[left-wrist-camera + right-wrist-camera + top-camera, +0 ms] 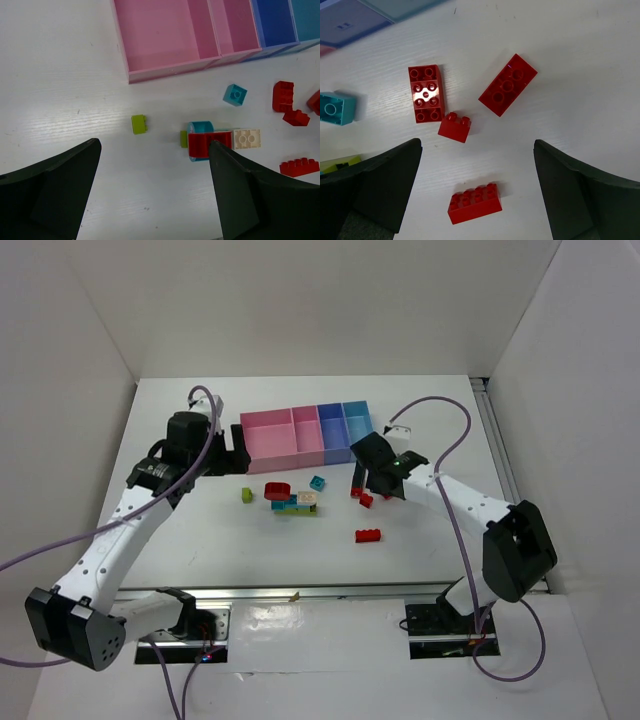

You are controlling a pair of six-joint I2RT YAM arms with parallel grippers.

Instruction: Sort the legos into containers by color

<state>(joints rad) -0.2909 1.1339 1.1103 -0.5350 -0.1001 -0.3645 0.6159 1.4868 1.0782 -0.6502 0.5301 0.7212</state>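
The containers (310,430) are joined pink, periwinkle and light blue bins at the table's back; all look empty. In front of them lie a yellow-green lego (246,494), a cyan lego (317,483), a stack of red, cyan and beige legos (297,502) and a long red lego (368,535). My left gripper (155,200) is open and empty, above the table left of the stack (210,143). My right gripper (477,195) is open and empty above several red legos; the long red lego (474,203) shows between its fingers.
White walls enclose the table on three sides. A metal rail (320,595) runs along the near edge by the arm bases. Purple cables (450,420) loop from both arms. The left arm's wrist (190,435) hangs close to the left pink bin.
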